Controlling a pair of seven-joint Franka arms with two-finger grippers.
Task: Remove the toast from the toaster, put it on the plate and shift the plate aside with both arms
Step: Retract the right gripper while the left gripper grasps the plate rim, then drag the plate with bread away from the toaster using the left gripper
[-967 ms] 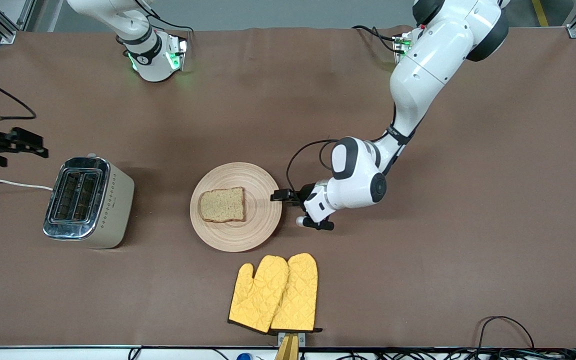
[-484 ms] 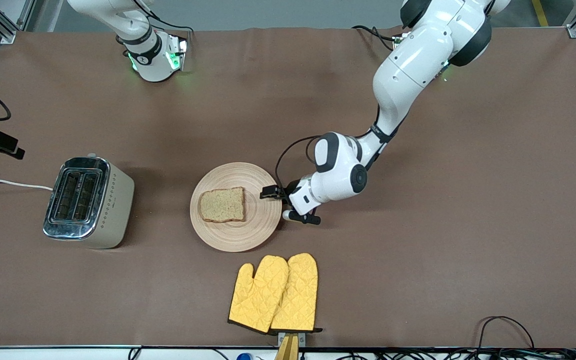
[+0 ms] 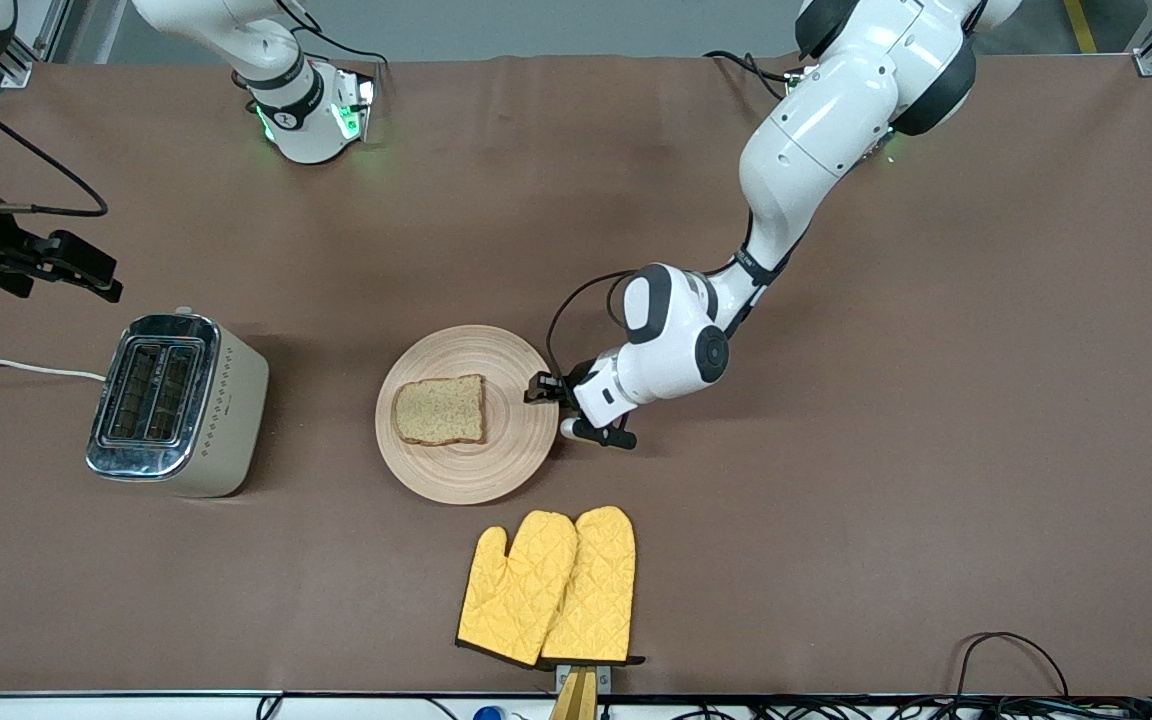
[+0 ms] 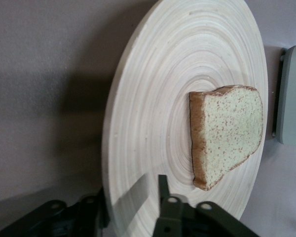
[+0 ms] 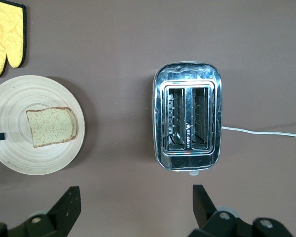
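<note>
- A round, light wooden plate (image 3: pixel 467 414) with ring grain lies flat near the middle of a brown table (image 3: pixel 936 450).
- One slice of speckled brown toast (image 3: pixel 440 410) lies on the plate, on the half toward the right arm's end of the table.
- The left gripper (image 3: pixel 543 393) is low at the plate's rim, at the edge toward the left arm's end of the table. In the left wrist view its two dark fingers (image 4: pixel 164 190) straddle the rim — one lies on the plate's top face, the other sits low at the outer edge.
- The fingers are still part open and closing on the rim, with a gap wider than the plate's thickness between them. The toast lies clear of the fingers.
- The right gripper (image 5: pixel 133 205) hangs high above the table beside the toaster (image 3: pixel 174 402), at the right arm's end. Its fingers are spread wide and hold nothing — this arm waits.
- The toaster, chrome-topped with two slots, stands well apart from the plate, with a white cord (image 3: pixel 16 366) running off the table edge.
- Two yellow quilted oven mitts (image 3: pixel 548 587) lie side by side, nearer to the front camera than the plate.
</note>
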